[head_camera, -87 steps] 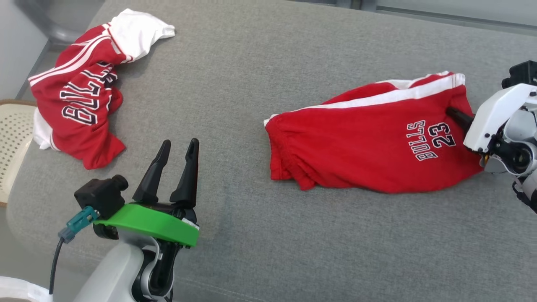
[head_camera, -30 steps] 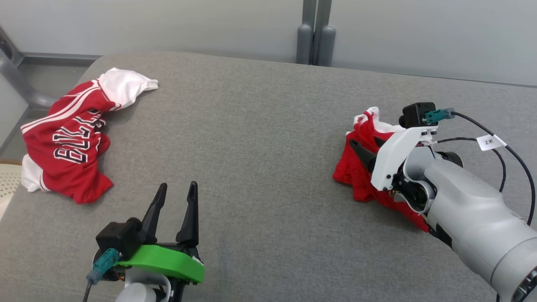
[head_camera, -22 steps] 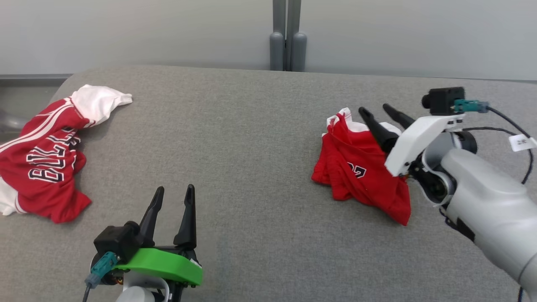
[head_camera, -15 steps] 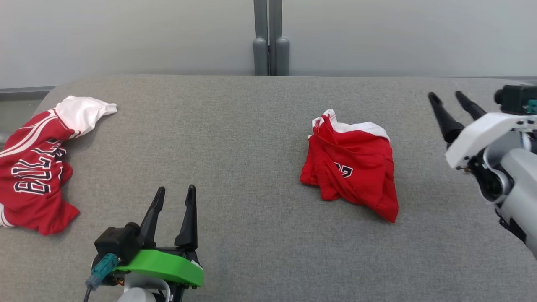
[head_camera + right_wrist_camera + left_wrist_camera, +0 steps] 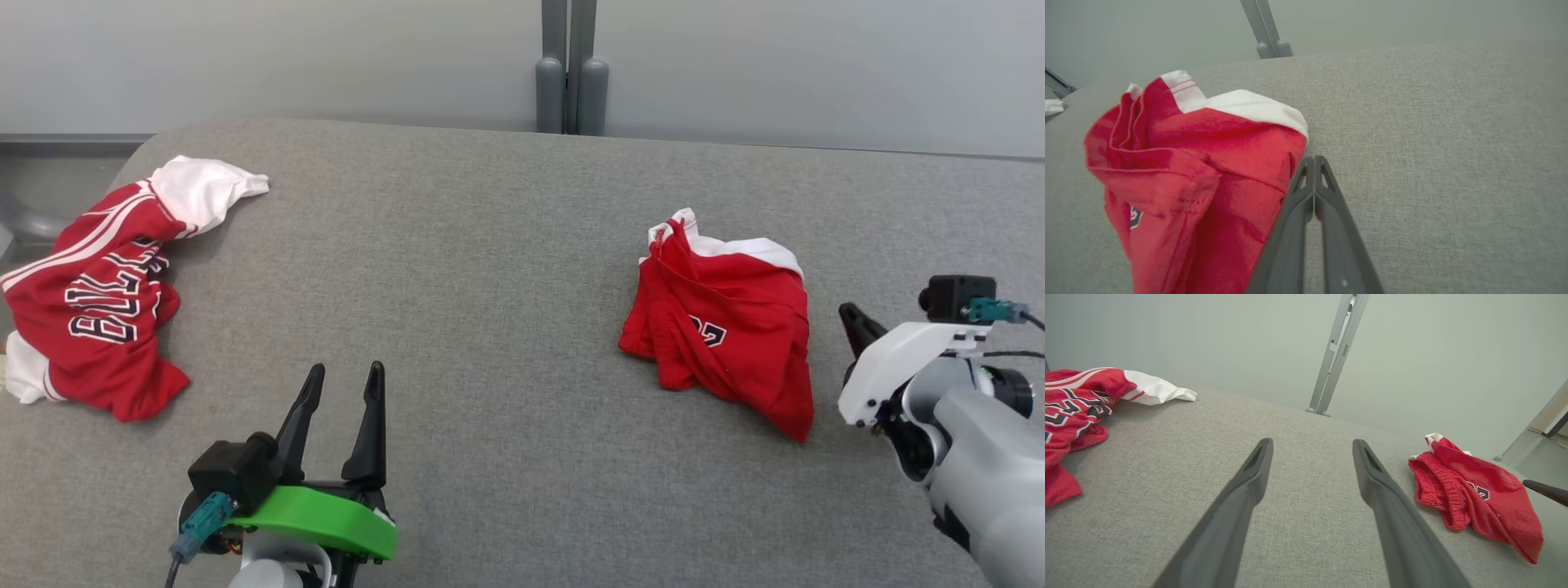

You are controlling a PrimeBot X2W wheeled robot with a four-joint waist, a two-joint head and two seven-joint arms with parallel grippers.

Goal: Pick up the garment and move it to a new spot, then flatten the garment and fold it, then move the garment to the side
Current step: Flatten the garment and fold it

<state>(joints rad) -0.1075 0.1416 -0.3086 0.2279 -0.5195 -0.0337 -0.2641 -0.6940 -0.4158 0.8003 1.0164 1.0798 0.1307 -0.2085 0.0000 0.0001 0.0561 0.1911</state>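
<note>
Here the crumpled garment point(image 5: 735, 343) lies just beside the closed right fingers point(image 5: 1296, 212); left fingers point(image 5: 1241, 506) spread.

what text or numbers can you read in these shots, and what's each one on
"BULL": dark, white-edged letters on the red jersey at the left; the end of the word is lost in a fold.
Part of a number, perhaps a "2": on the red shorts; folds hide the rest, so it cannot be read whole.
No other text is legible.
</note>
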